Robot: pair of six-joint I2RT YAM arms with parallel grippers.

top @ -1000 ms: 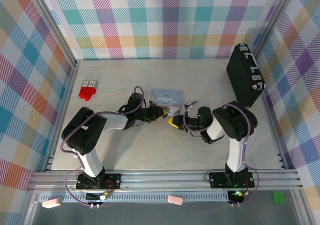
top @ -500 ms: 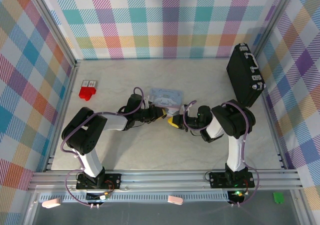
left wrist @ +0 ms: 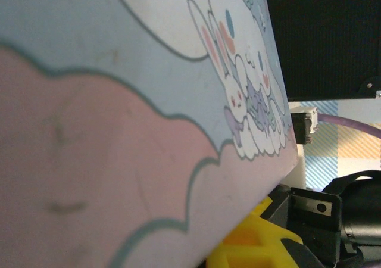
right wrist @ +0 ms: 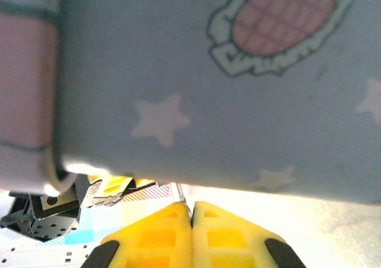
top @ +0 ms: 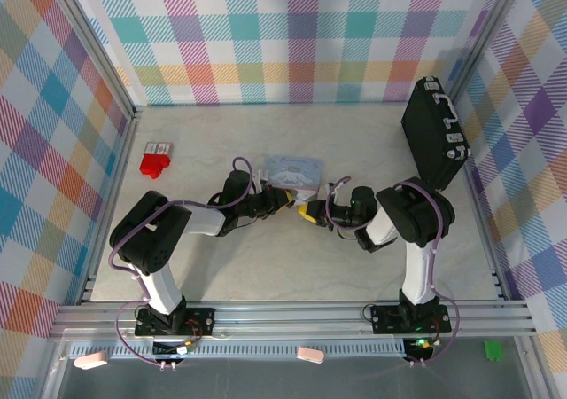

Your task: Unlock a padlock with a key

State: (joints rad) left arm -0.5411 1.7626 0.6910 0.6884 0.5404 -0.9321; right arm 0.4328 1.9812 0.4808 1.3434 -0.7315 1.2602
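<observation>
Unlocking looks unfinished: the right gripper (top: 307, 211) has its jaws shut, the left gripper (top: 284, 201) jaws I cannot tell, and the pastel tin (top: 297, 167) lies just beyond both.

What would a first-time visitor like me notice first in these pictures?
Probably the pastel tin with cartoon bunnies at mid-table, where both arms meet, with the yellow right pincer shut close by it. Next come the big black case standing by the right wall and a small red object on the far left.
</observation>
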